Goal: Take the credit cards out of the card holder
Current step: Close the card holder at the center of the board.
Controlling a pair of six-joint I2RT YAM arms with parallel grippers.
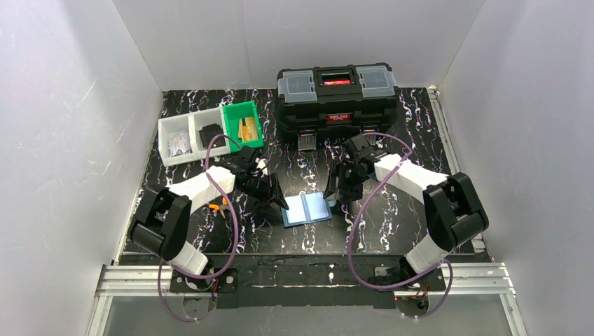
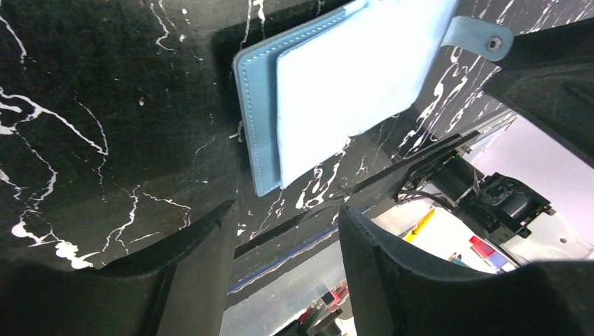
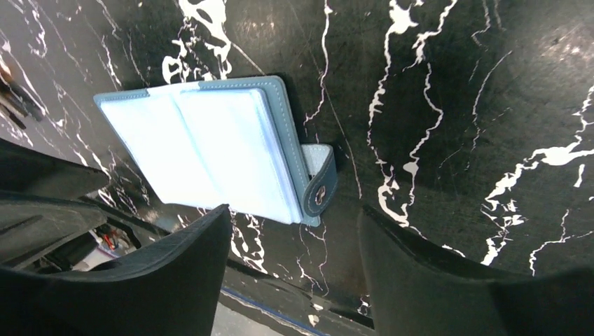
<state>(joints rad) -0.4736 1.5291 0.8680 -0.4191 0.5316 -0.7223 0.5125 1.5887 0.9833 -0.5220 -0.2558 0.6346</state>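
The card holder (image 1: 307, 208) lies open and flat on the black marbled table between my two arms, light blue panels up. It also shows in the left wrist view (image 2: 329, 84) and in the right wrist view (image 3: 210, 150), with its snap strap (image 3: 319, 187) at the right edge. No credit cards show on the open panels. My left gripper (image 1: 277, 199) is open and empty, just left of the holder. My right gripper (image 1: 332, 190) is open and empty at the holder's upper right corner.
A big black toolbox (image 1: 337, 98) stands at the back. A green bin (image 1: 242, 124) holds tan items, next to a white divided tray (image 1: 188, 138). An orange-handled tool (image 1: 218, 204) lies under the left arm.
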